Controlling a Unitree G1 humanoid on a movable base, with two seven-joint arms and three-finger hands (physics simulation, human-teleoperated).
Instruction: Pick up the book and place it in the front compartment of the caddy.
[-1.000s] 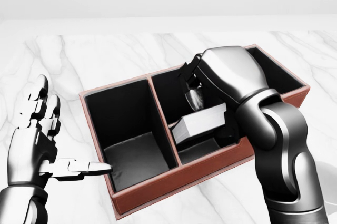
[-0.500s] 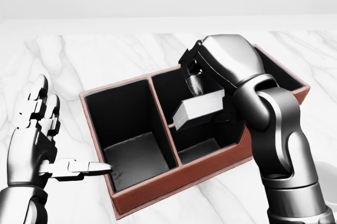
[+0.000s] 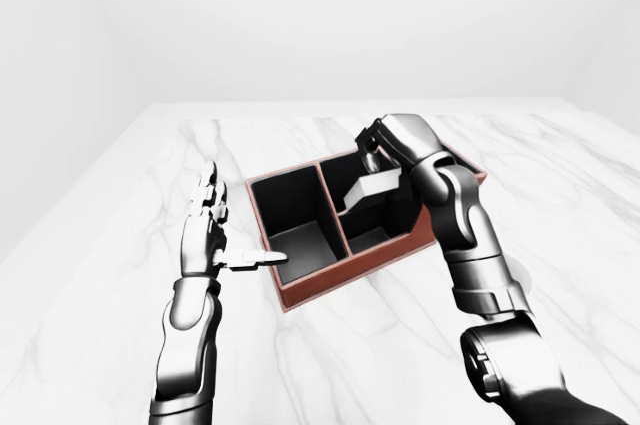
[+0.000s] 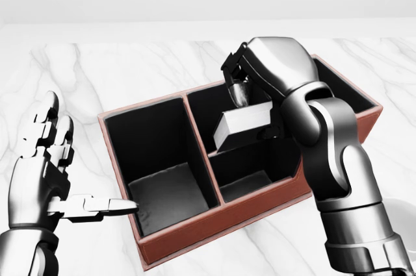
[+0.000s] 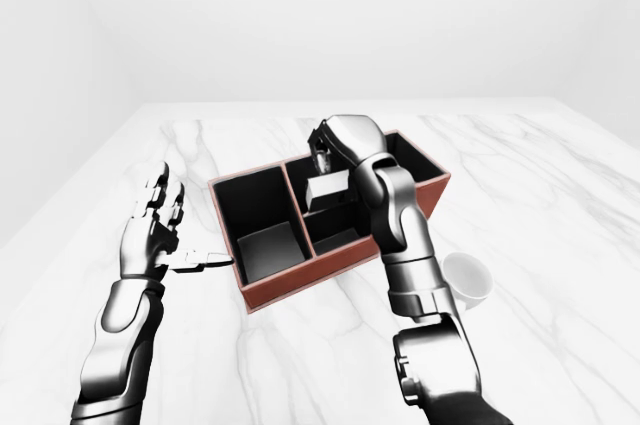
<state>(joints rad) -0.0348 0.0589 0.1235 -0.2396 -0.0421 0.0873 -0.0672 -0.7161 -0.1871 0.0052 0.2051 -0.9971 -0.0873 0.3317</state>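
**Grey book held over the caddy, not yet down**

Marble surface (image 4: 130, 68) carries a red-brown caddy (image 4: 214, 224) with black-lined compartments: 1 large at the head view's left, and smaller ones to its right split by a low divider. The right hand (image 4: 244, 91) grips the book (image 4: 246, 125) by its upper edge, fingers closed on it, so it hangs tilted above the right-side compartments, roughly over the divider. The left hand (image 4: 45, 165) stands open beside the caddy's left wall, 1 finger pointing at the wall, holding nothing. A white cup (image 5: 468, 280) sits at the right-eye view's right.

Risk, as I judge it: the book's tilt could catch its lower edge on the divider, leaving it propped or in the wrong compartment. Letting go too high could bounce it askew. The forearm crowds the caddy's right wall and may nudge it.
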